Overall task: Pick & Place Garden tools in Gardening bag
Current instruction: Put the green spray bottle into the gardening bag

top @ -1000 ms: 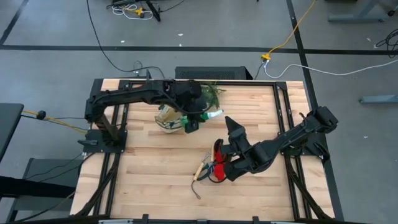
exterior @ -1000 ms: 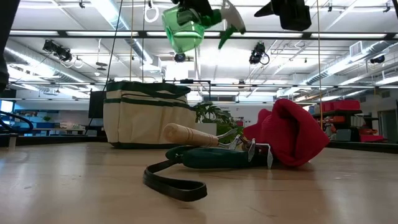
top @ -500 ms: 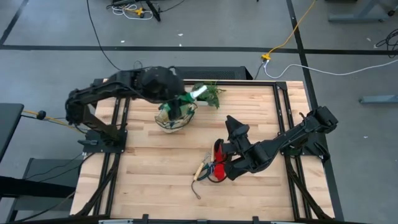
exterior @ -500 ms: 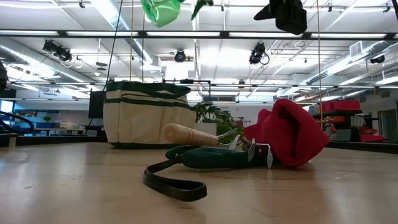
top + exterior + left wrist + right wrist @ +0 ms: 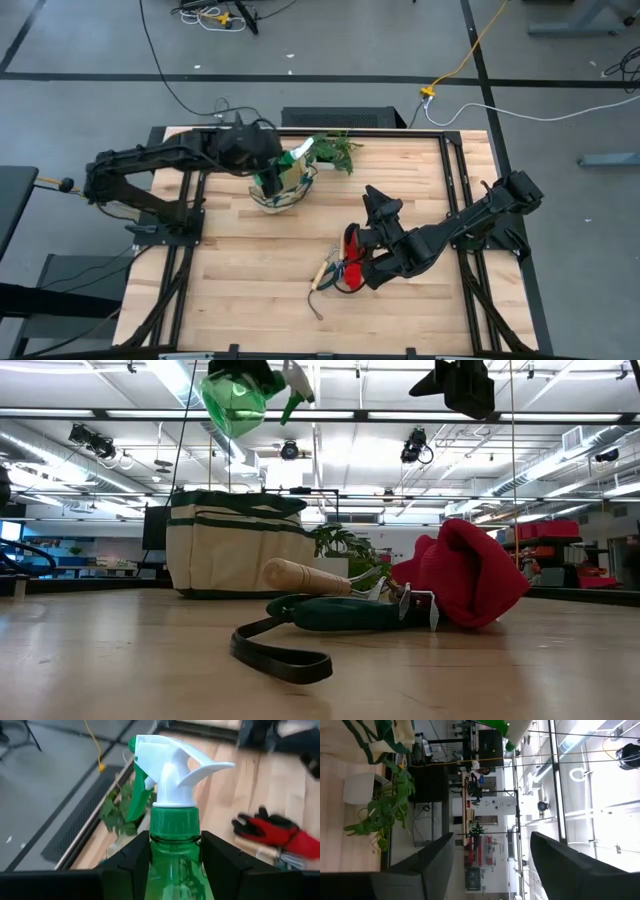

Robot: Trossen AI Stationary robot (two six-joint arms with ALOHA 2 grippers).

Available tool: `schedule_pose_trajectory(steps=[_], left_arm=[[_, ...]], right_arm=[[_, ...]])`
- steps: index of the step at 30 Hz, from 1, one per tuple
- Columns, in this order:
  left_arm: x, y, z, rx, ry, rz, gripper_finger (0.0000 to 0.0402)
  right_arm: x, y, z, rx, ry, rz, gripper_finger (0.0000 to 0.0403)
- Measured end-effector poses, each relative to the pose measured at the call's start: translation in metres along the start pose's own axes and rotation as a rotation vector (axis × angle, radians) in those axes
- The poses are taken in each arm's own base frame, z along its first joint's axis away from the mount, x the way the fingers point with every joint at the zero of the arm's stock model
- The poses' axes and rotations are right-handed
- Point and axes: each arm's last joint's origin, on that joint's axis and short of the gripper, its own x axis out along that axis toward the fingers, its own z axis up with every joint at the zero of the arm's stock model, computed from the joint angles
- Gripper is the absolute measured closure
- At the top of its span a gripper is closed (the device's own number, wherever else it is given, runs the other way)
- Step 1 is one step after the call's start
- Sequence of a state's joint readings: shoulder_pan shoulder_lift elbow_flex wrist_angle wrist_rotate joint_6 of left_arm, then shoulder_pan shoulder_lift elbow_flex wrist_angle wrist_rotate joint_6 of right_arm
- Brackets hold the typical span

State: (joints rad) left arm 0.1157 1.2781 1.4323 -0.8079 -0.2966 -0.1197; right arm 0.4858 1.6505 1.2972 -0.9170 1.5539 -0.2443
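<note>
The spray bottle (image 5: 172, 845) is held clamped at its neck by the left pincer (image 5: 175, 857), above the gardening bag (image 5: 280, 188) at 11 o'clock on the desk (image 5: 250, 270). Placement is judged in hand; lowering and release are required next. The right pincer (image 5: 378, 208) is spread empty over the gloves (image 5: 352, 262) and hand rake (image 5: 325, 272).

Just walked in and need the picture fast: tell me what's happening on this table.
The left tool grips a green spray bottle by the neck and holds it in the air above the gardening bag. The red gloves and the wooden-handled rake lie on the table, outside the bag. The right tool hovers open over the gloves, holding nothing. A potted plant stands by the bag.
</note>
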Motion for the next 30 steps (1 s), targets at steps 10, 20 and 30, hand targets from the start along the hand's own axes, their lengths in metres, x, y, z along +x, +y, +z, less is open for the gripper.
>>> schedule_pose_trajectory(steps=[10,20,30], left_arm=[[0.003,0.008,-0.06,-0.089,-0.298,-0.019,0.0244],[0.04,0.005,-0.114,-0.14,-0.448,0.02,0.0244],[0.055,0.006,-0.145,-0.166,-0.492,0.09,0.0244]], right_arm=[[0.0,0.0,0.0,0.022,0.0,0.0,0.0142],[0.0,0.0,0.0,0.028,0.0,-0.001,0.0142],[0.0,0.0,0.001,0.045,0.0,-0.001,0.0142]])
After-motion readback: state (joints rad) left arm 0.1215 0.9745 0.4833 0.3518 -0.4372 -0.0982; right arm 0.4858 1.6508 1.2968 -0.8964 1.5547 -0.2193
